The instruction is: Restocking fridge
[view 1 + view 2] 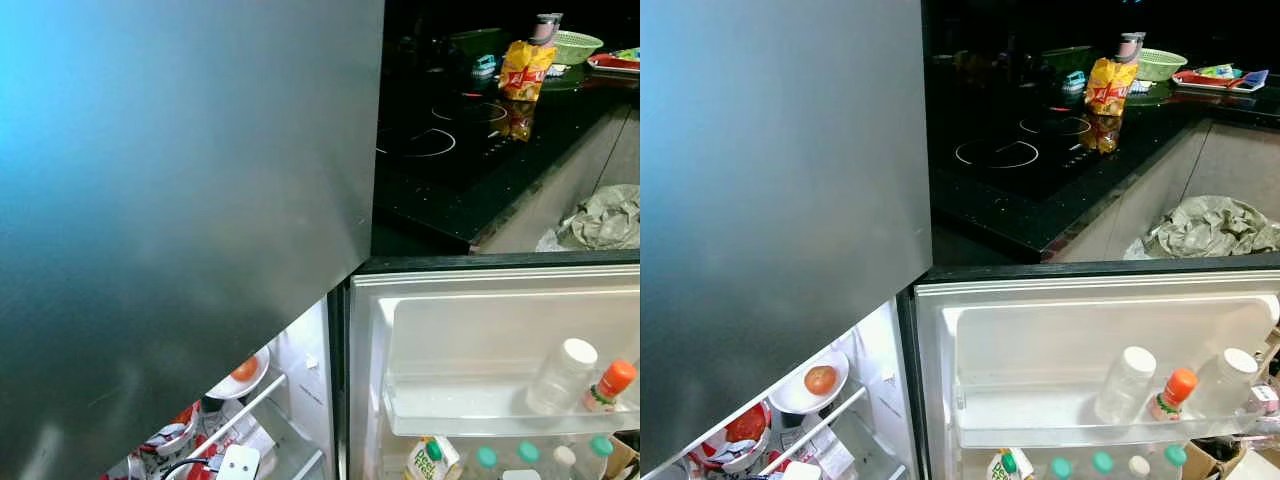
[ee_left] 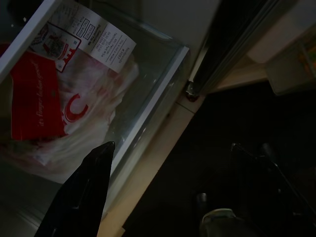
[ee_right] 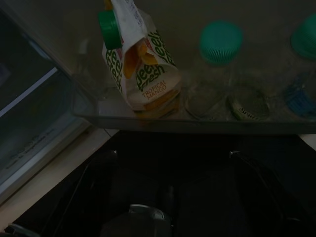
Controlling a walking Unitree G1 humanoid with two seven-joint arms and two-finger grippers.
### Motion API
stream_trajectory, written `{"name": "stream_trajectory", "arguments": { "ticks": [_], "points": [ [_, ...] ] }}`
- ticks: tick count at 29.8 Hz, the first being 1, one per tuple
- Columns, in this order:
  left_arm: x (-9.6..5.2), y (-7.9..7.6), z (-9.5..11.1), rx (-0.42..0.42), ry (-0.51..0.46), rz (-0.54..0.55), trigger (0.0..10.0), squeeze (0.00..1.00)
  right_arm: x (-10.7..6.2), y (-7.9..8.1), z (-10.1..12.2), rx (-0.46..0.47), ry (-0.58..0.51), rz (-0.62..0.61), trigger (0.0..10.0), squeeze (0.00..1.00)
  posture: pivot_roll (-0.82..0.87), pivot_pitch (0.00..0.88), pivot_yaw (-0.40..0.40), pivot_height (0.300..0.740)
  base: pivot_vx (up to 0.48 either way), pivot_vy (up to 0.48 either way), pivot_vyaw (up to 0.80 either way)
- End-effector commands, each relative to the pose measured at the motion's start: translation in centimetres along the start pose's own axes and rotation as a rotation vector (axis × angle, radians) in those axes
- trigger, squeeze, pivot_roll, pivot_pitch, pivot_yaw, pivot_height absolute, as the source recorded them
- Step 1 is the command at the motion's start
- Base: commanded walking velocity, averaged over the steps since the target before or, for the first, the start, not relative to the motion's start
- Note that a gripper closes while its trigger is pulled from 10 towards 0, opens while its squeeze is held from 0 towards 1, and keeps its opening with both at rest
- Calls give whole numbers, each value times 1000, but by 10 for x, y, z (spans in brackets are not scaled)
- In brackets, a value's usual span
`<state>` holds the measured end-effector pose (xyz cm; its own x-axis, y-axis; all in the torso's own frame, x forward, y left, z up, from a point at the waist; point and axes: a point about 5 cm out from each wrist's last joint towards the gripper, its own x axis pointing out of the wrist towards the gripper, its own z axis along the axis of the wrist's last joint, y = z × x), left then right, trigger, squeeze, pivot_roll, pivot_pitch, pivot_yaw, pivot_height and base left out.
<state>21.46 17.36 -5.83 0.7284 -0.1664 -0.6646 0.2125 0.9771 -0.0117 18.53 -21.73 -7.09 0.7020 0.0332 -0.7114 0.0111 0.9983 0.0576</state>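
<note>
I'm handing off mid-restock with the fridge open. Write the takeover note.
Left gripper: open, empty, low by the red-and-white packet in the fridge drawer.
Right gripper: open, empty, below the door's lower shelf, facing the mango juice carton and green-capped bottles.
Fridge door is open; its upper shelf holds two clear bottles and an orange-capped one. Inside, a tomato sits in a bowl.
A yellow snack bag stands on the counter by the hob.
Nothing in hand; what is left to stock cannot be told.

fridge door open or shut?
Open: the door is swung out, its shelf bottles face the camera, interior bowl exposed.
</note>
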Motion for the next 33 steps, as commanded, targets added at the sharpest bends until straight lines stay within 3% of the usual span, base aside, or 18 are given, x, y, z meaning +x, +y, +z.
{"name": "stream_trajectory", "arguments": {
  "ticks": [1, 33],
  "points": [
    [0, -3, -3, -17, 7, -7, 10000, 0, -1, 0, -4, 9, 11, -2, 10000, 0, -63, 93, 24, 740, 0, -480, 0],
    [0, -5, -3, -35, -5, -19, 10000, 0, -2, 0, -5, -33, 10, 23, 10000, 0, -72, 80, 19, 740, 0, -480, 0]
  ]
}}
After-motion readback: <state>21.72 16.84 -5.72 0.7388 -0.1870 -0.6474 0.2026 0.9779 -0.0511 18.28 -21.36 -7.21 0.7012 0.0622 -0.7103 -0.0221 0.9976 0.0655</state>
